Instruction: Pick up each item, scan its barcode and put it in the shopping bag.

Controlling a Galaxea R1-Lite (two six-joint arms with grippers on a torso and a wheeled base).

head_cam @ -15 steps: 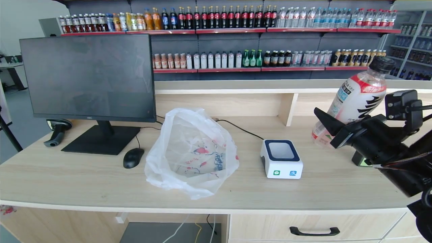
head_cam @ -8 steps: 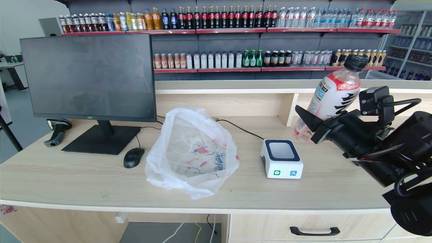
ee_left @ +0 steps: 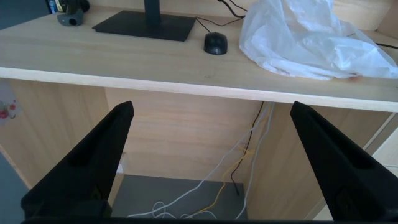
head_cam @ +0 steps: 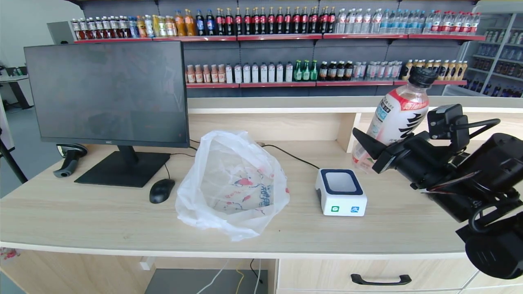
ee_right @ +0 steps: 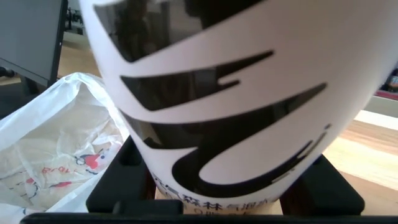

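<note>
My right gripper (head_cam: 378, 153) is shut on a drink bottle (head_cam: 391, 119) with a white, red and black label and a black cap. It holds the bottle tilted, in the air to the right of and behind the white barcode scanner (head_cam: 340, 192). Up close, the bottle (ee_right: 230, 99) shows its white label with black strokes. The clear plastic shopping bag (head_cam: 233, 183) stands open at the middle of the counter, left of the scanner; the bag (ee_right: 56, 143) lies to the left of the bottle. My left gripper (ee_left: 208, 155) hangs open in front of the counter's front edge, holding nothing.
A monitor (head_cam: 106, 94) stands at the back left with a mouse (head_cam: 161, 190) and a handheld scanner (head_cam: 67, 160) near it. A raised wooden ledge (head_cam: 327, 104) runs behind the counter, with drink shelves beyond. Bare counter (head_cam: 102, 220) lies in front of the bag.
My right arm has carried the bottle leftward, from the far right to a spot just behind and right of the scanner. Bag and scanner have stayed put.
</note>
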